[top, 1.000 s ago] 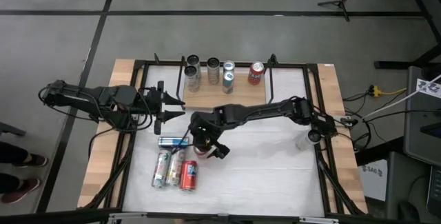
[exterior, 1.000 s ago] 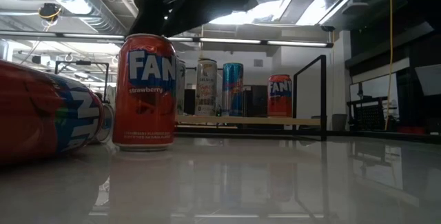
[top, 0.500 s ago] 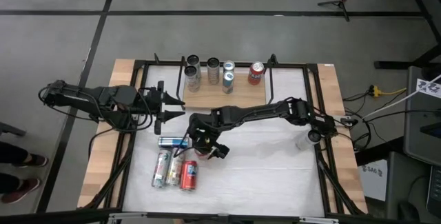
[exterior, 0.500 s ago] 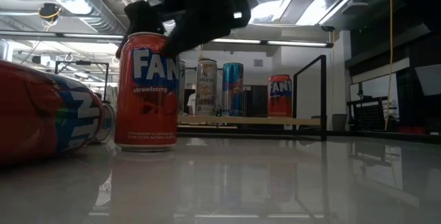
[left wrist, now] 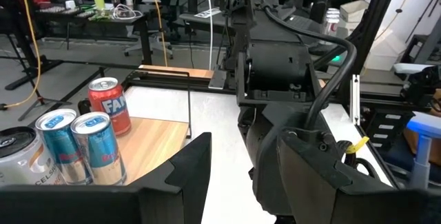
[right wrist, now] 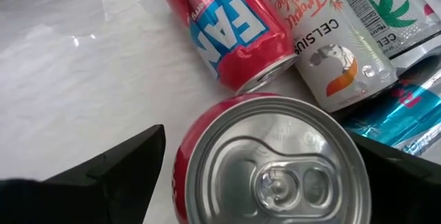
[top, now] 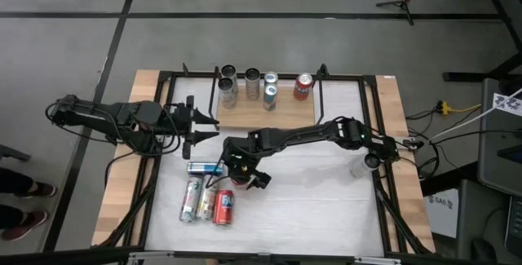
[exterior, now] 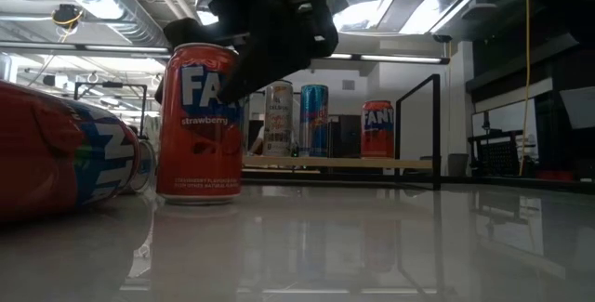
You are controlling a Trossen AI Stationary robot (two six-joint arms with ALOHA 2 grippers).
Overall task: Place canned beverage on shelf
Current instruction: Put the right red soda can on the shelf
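Observation:
A red strawberry Fanta can (exterior: 198, 125) stands upright on the white table, its top (right wrist: 275, 165) filling the right wrist view. My right gripper (top: 239, 173) is open. It slants down over the can with one finger (right wrist: 110, 172) on each side of the upper rim. The shelf (top: 285, 112), a light-wood board at the far middle, carries several upright cans (top: 251, 86) and a red one (top: 303, 86). My left gripper (top: 198, 126) waits open near the shelf's left end, holding nothing. My right gripper straddles the red can's top rim (right wrist: 186, 162) from above, slanting down from the table's right. Whether either finger touches the can's wall I cannot tell. The can stands upright on the table.
Several cans lie on their sides near the front left: a red Fanta (right wrist: 227, 24), a white Celsius (right wrist: 324, 38) and a blue one (top: 204, 167). Black rod uprights (top: 320, 94) stand at the shelf's ends. Bare table lies to the right (top: 326, 192).
My right gripper has sunk down around the top of the red can and rolled a little, staying open. The can stays upright in its place.

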